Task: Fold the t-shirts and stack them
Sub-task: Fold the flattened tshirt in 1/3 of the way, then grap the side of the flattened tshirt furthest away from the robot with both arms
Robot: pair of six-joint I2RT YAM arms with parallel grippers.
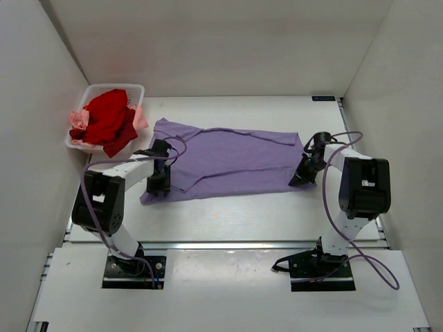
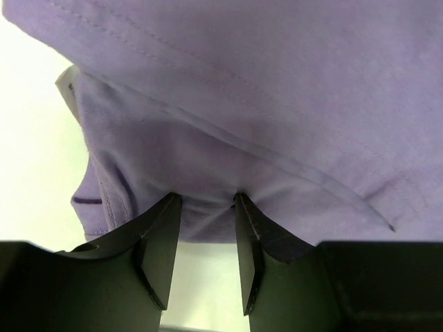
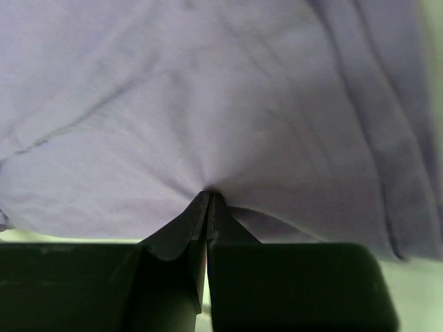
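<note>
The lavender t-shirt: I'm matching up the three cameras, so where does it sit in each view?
Top external: the lavender t-shirt lies spread across mid-table.
Left wrist: it fills the upper frame, its edge at the tips of the left pincer.
Right wrist: it fills most of the frame, pinched in the shut right pincer.
Shared landmark: the white table, showing beside the cloth in every view.
</note>
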